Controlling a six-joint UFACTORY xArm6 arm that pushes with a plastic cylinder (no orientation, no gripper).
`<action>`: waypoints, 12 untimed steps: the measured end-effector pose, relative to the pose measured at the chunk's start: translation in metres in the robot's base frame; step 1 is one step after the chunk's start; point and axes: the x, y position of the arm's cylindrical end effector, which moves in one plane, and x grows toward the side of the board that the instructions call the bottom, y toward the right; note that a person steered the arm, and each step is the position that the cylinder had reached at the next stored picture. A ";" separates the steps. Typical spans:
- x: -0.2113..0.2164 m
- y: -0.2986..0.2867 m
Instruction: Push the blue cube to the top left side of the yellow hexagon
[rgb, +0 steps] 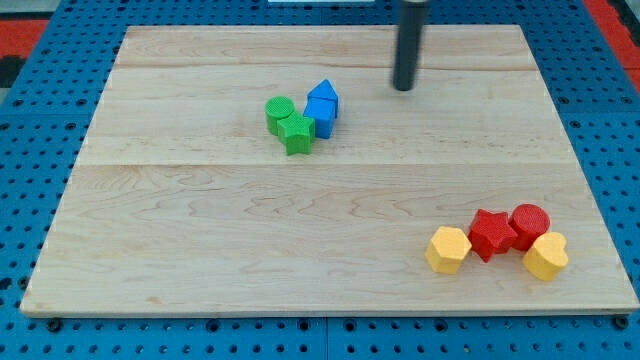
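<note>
The blue cube (322, 121) sits left of the board's centre, near the view's top. It touches a second blue block with a pointed top (323, 96) just above it. The yellow hexagon (448, 249) lies at the view's bottom right, far from the cube. My tip (403, 88) rests on the board up and to the right of the two blue blocks, apart from them by nearly two block widths.
A green star (297, 134) presses against the blue cube's left side, with a green cylinder just beyond the star. A red star (491, 234), a red cylinder (529, 222) and a yellow heart-like block (545, 256) cluster right of the hexagon. The wooden board (200, 260) lies on blue pegboard.
</note>
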 end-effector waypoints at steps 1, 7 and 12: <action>-0.013 -0.074; -0.018 -0.199; 0.124 -0.067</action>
